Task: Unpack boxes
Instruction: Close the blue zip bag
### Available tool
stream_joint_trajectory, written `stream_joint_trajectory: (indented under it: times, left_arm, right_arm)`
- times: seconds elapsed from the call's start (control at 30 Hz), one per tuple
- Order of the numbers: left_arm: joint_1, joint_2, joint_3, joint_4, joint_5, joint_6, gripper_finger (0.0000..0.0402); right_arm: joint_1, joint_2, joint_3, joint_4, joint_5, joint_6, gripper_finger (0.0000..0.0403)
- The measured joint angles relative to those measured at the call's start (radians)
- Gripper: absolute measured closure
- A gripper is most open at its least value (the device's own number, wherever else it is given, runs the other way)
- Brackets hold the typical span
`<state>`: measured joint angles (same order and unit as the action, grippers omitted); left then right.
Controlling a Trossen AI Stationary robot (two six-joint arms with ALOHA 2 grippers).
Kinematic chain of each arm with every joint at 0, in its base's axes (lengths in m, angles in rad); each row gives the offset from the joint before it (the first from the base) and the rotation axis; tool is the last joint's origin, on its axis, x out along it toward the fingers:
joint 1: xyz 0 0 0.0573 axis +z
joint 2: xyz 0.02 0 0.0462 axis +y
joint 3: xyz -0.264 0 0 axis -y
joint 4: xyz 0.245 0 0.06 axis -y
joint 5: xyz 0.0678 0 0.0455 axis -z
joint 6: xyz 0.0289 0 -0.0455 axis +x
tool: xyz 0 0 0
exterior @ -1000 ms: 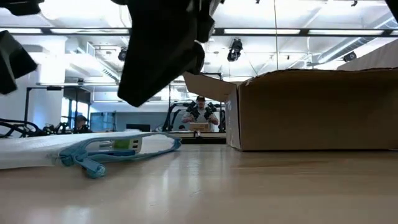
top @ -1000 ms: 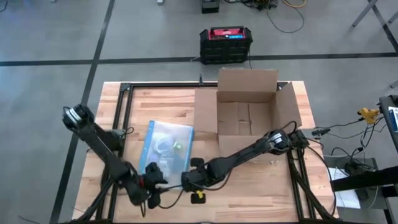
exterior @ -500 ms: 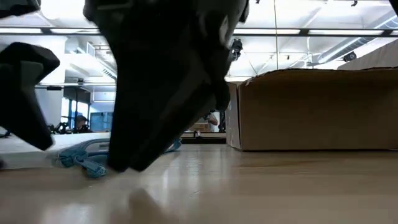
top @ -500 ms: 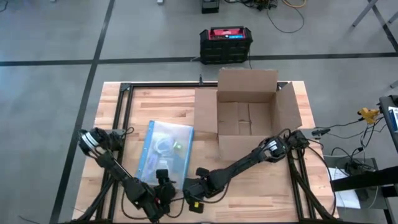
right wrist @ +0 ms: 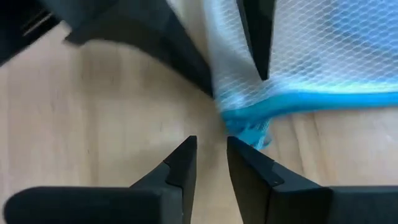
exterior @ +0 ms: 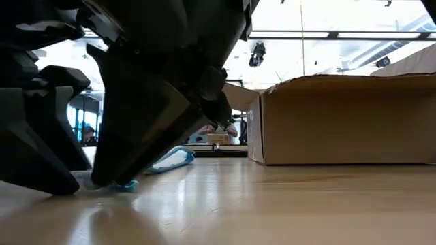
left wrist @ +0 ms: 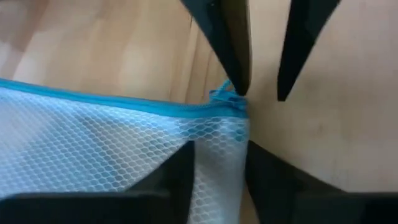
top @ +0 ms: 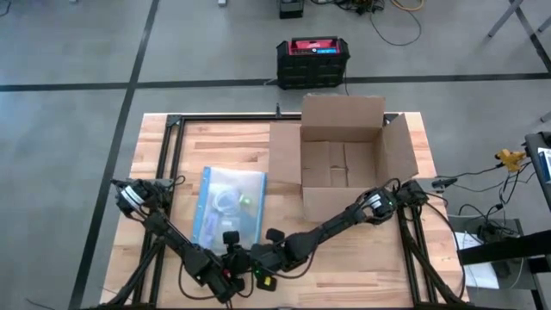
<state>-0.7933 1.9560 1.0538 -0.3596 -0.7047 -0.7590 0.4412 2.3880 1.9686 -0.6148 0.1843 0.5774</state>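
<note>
Where the high view looks straight down, the cardboard box [top: 343,155] stands open on the far right part of the bench [top: 232,138], its four flaps spread and its floor showing bare. The clear blue-edged mesh bag [top: 231,204] lies flat beside it, toward the left. Both arms converge at the bag's near corner: the left end effector [top: 231,255] and the right end effector [top: 263,258] sit almost touching there. A black crate with red top [top: 312,60] stands on the floor beyond the bench.

In the low view, dark arm bodies fill the left half; the box wall [exterior: 344,122] rises at the right, and a strip of the bag's blue edge [exterior: 170,160] lies between.

In the left wrist view, the left end effector [left wrist: 217,168] has its fingers closing on the white mesh just behind the blue-edged corner [left wrist: 227,102]; the other arm's fingers point at that corner from the far side.

In the right wrist view, the right end effector [right wrist: 210,163] holds nothing, its tips a narrow gap apart just short of the blue corner [right wrist: 249,127].

The step appears to be shifting the unpacked bag. It is best done with the pinch taken behind the edge binding and the right tips closing on the binding itself, not on the bench.
</note>
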Motion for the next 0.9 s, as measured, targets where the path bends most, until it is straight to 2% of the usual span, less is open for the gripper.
stream_joint_trajectory:
  times: [0.07, 0.2, 0.3, 0.57, 0.77, 0.9]
  left_arm:
    - [0.004, -0.008, 0.000, -0.028, 0.021, -0.029, 0.0380]
    - [0.004, -0.028, -0.002, -0.102, 0.027, -0.094, 0.0398]
    - [-0.001, -0.064, -0.006, -0.163, 0.040, -0.117, 0.0400]
    - [-0.014, -0.188, -0.006, -0.215, 0.037, -0.114, 0.0401]
    - [-0.015, -0.229, -0.005, -0.245, 0.036, -0.115, 0.0401]
    - [-0.016, -0.228, -0.005, -0.245, 0.041, -0.117, 0.0401]
  right_arm:
    - [0.000, 0.002, 0.000, -0.029, 0.000, 0.001, 0.0346]
    - [0.004, 0.002, 0.004, -0.032, 0.003, -0.001, 0.0352]
    - [0.006, 0.001, 0.012, -0.037, 0.013, -0.002, 0.0347]
    - [-0.001, -0.001, 0.033, 0.022, 0.173, -0.003, 0.0297]
    - [-0.010, -0.003, 0.034, 0.082, 0.186, -0.022, 0.0268]
    - [-0.010, -0.003, 0.034, 0.084, 0.215, 0.008, 0.0272]
